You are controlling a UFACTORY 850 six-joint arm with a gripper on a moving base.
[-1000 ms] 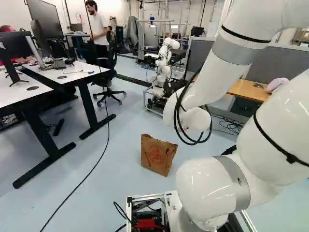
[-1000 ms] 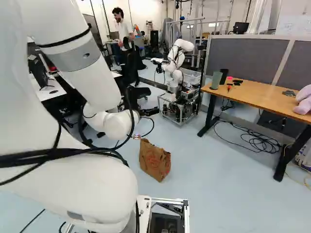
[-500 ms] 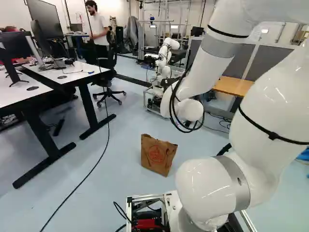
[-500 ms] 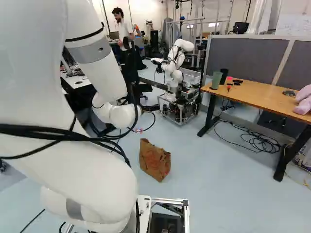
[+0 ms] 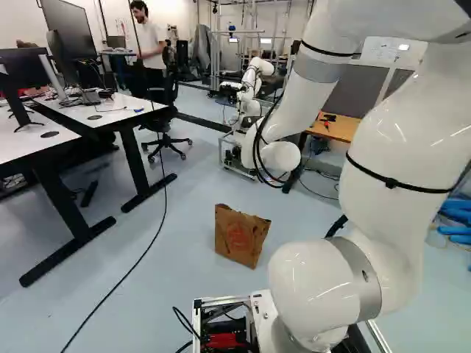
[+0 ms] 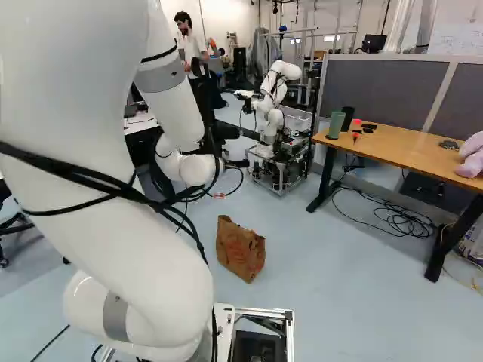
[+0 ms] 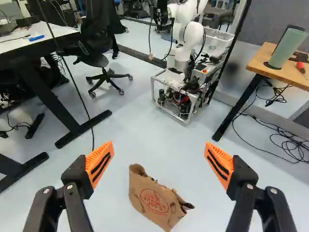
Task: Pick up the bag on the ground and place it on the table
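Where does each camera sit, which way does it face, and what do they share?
Left base view: on the base, behind my arm to its left, facing ahead and slightly down; the arm fills the right side.
Right base view: behind the arm to its right, same heading; the arm fills the left side.
Wrist view: on the wrist, looking along the open gripper toward the floor and paper bag; both fingers show.
Shared: all three show the bag, wooden table and another robot.

Red ringed print (image 7: 155, 201) on the brown paper bag (image 7: 140, 186) reads "TRADER JOE'S"; far beyond the bag, a white board (image 6: 456, 39) bears writing too small to read.
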